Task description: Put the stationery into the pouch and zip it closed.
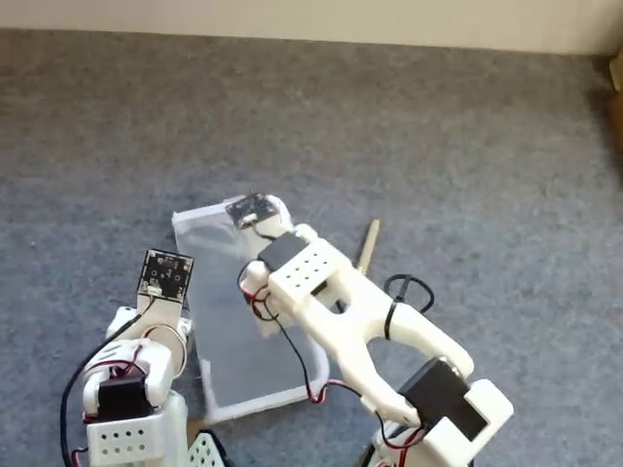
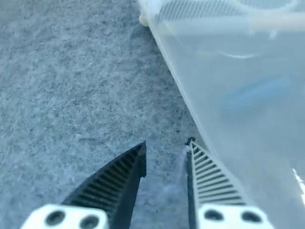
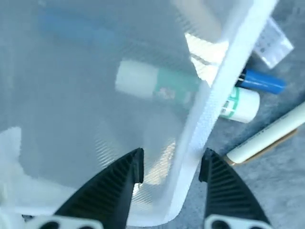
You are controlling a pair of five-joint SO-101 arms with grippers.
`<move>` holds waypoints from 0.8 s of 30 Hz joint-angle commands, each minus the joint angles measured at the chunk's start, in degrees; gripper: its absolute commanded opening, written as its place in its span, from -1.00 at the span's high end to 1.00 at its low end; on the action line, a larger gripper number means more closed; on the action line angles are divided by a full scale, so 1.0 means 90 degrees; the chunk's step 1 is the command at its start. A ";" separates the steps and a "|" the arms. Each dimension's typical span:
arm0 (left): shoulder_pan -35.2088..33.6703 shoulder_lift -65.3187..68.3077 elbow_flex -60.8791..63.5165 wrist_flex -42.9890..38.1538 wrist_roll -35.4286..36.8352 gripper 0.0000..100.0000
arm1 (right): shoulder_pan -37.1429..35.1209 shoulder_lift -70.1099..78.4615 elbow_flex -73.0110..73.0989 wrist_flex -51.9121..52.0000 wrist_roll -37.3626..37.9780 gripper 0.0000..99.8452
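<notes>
The left pincer hovers narrowly open over the grey worktop, just beside the pouch and gripping nothing. The pouch lies flat between the two arms. The right pincer stands open astride the pouch's white edge, one jaw over the mesh and one outside it. A white-green tube crosses that edge with one end sticking out. A blue pen pokes out just beside the tube. A pencil lies outside the pouch, near that edge.

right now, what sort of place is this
Probably an indoor robot work table: grey carpet-like covering, a pale wall strip behind, and a clear pouch and pencil laid out on it.
</notes>
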 commanded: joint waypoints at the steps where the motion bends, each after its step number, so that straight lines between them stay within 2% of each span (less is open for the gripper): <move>1: 0.0171 -0.0054 -0.0034 -0.0127 -0.0020 0.71 | 0.0210 0.0005 -0.0396 0.0317 -0.0010 0.61; 7: 0.0132 -0.0054 -0.0034 -0.0117 -0.0020 0.71 | 0.0249 -0.0044 -0.0415 0.0386 0.0010 0.61; 12: 0.0151 -0.0054 -0.0034 -0.0117 -0.0020 0.71 | 0.0601 -0.0044 -0.0435 0.0845 0.0772 0.61; 18: 0.0327 -0.0054 0.0054 -0.0186 -0.0029 0.71 | 0.0601 0.0015 -0.0386 0.0513 0.0791 0.61; 24: 0.0396 -0.0054 0.0054 -0.0205 -0.0029 0.71 | -0.0005 0.0024 -0.0347 0.0308 0.0791 0.61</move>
